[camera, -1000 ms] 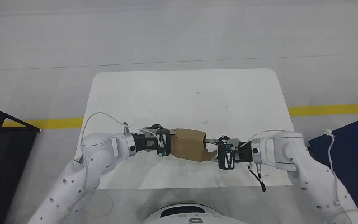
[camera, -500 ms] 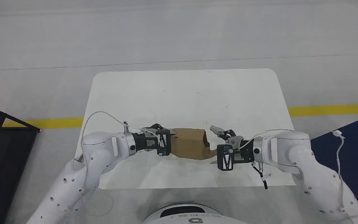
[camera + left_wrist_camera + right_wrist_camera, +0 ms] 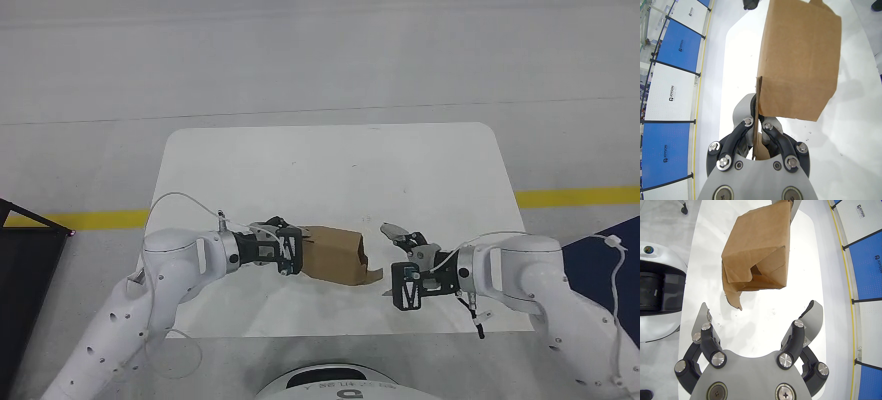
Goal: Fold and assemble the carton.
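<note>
- On the near half of the white table [image 3: 330,170], between the two arms, is the brown carton [image 3: 335,256]. It lies on its side, and it seems to be held a little above the surface, though I cannot be sure of this.
- The body of the carton is already opened into a box shape, with its walls standing square to each other. This part of the task looks done.
- At the left end, the left gripper [image 3: 758,113] is closed on a thin end flap [image 3: 756,98] of the carton. Its pads press the cardboard from both sides, so this arm carries the carton. How this end is folded is hidden.
- At the right end, the panels are folded inward only in part. A dark gap [image 3: 755,271] shows between them, and one loose flap [image 3: 732,296] hangs out at the side toward the robot.
- In my judgement the work is about half done. The right end must be tucked shut, and probably the left end too.
- The right gripper [image 3: 759,309] is spread wide and holds nothing. It is just beside the right end of the carton, faces it, and does not touch it.
</note>
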You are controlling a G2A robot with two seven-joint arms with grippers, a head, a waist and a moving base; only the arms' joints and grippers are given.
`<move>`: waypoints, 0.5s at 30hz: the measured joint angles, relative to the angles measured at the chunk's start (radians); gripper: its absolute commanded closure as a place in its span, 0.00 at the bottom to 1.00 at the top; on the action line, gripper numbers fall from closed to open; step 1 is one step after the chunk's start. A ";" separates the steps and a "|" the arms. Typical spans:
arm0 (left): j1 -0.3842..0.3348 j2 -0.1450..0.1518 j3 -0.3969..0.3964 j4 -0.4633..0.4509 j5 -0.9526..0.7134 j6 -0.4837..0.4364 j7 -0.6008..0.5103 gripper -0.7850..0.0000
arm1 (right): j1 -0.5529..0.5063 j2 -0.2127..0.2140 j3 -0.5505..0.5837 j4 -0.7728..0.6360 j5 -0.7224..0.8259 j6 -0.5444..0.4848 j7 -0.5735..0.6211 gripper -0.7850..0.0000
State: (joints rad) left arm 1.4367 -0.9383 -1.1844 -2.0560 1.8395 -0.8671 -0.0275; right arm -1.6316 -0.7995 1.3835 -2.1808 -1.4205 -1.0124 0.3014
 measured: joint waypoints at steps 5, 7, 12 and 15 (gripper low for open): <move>0.000 0.004 0.007 -0.008 0.021 -0.022 0.014 1.00 | 0.011 0.006 -0.025 -0.007 -0.021 0.000 -0.009 0.00; 0.002 0.005 0.009 -0.010 0.026 -0.022 0.016 1.00 | 0.016 0.008 -0.039 -0.010 -0.029 0.000 -0.012 0.00; 0.004 0.007 0.011 -0.013 0.030 -0.025 0.021 1.00 | 0.030 0.014 -0.076 -0.004 -0.035 0.000 -0.022 0.05; 0.005 0.008 0.013 -0.016 0.032 -0.027 0.021 1.00 | 0.041 0.017 -0.094 0.002 -0.039 0.000 -0.023 0.23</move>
State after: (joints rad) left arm 1.4415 -0.9303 -1.1711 -2.0720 1.8716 -0.8940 -0.0060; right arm -1.5902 -0.7823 1.2892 -2.1785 -1.4596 -1.0123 0.2789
